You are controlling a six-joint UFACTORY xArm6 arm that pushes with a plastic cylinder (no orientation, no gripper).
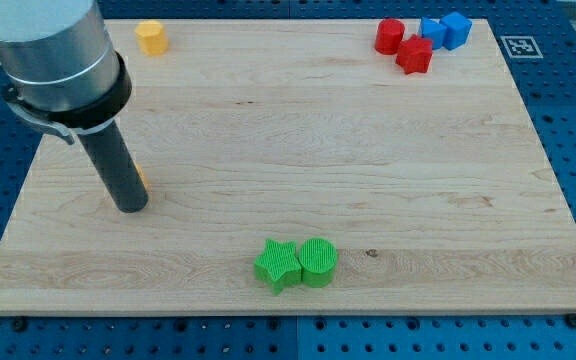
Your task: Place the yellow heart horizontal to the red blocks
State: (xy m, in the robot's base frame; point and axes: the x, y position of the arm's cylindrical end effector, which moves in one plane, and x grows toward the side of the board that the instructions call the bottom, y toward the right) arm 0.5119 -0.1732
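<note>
Only a thin yellow-orange sliver (141,179) shows at the frame's left, pressed against the right side of our rod; we take it for the yellow heart, mostly hidden. My tip (131,207) rests on the board touching it. We have no jaws, so nothing opens or closes. The heart looks a light, stiff plastic piece that should slide easily on the smooth wooden board (288,150); we would push against a flat flank. The red blocks (403,45) sit upper right beside two blue blocks (444,30). A yellow block (152,37) lies upper left; a ribbed green star (278,264) and green cylinder (318,261) touch at bottom centre.
</note>
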